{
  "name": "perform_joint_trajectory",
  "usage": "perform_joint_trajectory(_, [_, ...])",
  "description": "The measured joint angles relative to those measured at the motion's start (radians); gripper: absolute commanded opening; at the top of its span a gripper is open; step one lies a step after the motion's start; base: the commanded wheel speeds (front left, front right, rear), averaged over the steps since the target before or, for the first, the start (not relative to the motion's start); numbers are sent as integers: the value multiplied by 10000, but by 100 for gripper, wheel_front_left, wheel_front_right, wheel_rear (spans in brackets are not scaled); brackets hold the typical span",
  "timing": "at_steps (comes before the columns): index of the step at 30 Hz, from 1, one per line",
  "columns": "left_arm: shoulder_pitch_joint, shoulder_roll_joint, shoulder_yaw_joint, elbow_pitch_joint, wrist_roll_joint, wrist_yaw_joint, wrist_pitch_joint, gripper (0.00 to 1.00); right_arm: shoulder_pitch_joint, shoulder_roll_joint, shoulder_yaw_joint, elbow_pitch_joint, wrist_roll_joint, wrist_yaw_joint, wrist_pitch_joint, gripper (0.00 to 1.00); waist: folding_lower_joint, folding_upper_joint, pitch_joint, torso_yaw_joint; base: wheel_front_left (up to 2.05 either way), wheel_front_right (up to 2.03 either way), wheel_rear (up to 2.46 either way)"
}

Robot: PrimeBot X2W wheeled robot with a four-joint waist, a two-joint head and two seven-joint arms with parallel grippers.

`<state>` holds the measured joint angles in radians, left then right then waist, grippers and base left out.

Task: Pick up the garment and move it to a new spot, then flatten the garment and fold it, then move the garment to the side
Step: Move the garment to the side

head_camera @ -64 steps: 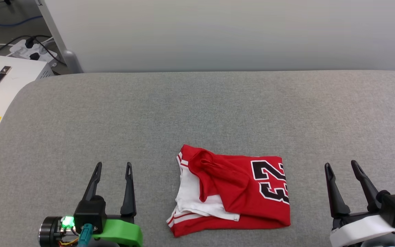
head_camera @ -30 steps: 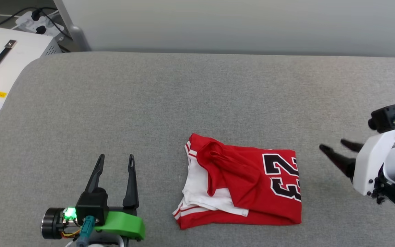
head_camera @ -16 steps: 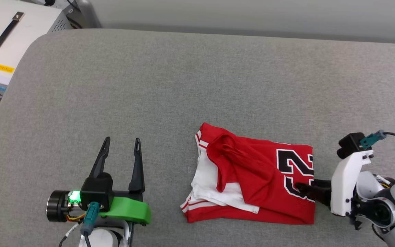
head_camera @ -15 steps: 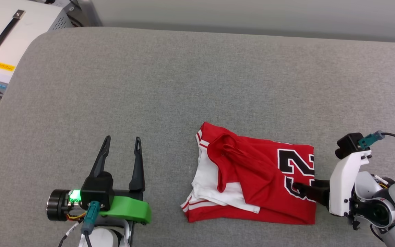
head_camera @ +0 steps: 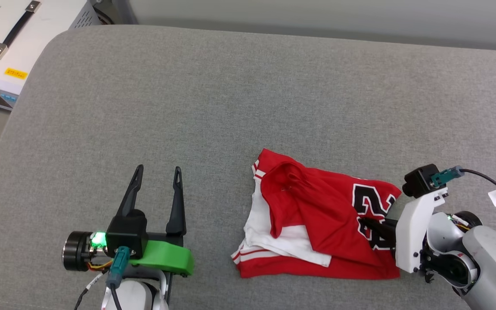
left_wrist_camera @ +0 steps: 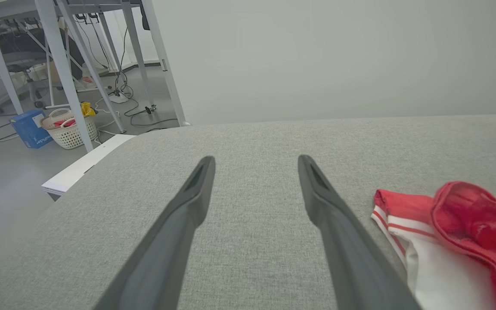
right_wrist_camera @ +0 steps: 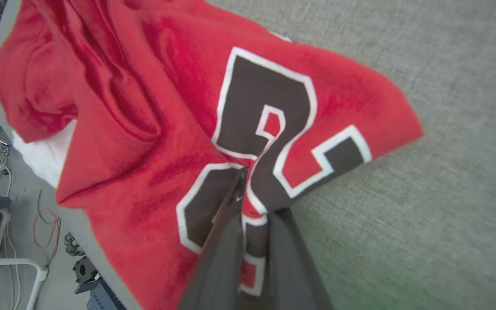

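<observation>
Red cloth of the garment [head_camera: 317, 215] lies crumpled and partly doubled on the near right part of the surface [head_camera: 230, 107], with the white sleeve and striped trim turned to the left. The right gripper [head_camera: 365, 224] is clenched on the garment's right edge. In the right wrist view its fingers [right_wrist_camera: 222, 267] are pinched together at the black number print [right_wrist_camera: 269, 86], with a fold of cloth between them. This edge hold is judged to serve the first step, lifting and carrying to a new spot; the gripped edge is not yet lifted. The left gripper [head_camera: 158, 169] is held released, fingers spread and empty, to the left of the garment and apart from it. It is judged to be kept clear until flattening calls for a second hold.

The surface is covered in grey woven fabric and rounded at its far left corner. A pale wall [head_camera: 317, 13] is set behind it. A white box [head_camera: 15, 34] with a black handle is placed beside that corner. In the left wrist view, metal legs [left_wrist_camera: 58, 64] and a basket [left_wrist_camera: 69, 129] are seen on the floor beyond.
</observation>
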<state>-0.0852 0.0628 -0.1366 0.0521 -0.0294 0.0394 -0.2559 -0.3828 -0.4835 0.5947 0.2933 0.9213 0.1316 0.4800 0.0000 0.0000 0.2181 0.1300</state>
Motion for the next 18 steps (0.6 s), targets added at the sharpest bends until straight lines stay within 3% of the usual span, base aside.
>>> perform_joint_trajectory(10, [218, -15, 65, -10, -46, 15, 0, 100, -1056, -972, 1143, -679, -1070, 0, -1624, 0, 0, 0, -381, -360, 0, 0, 0])
perform_joint_trajectory(18, [439, 6, 159, -98, -38, 12, 0, 100, -1425, -2023, 1592, -1808, -1365, 0, -1737, 0, 0, 0, -548, -1199, 0, 0, 0])
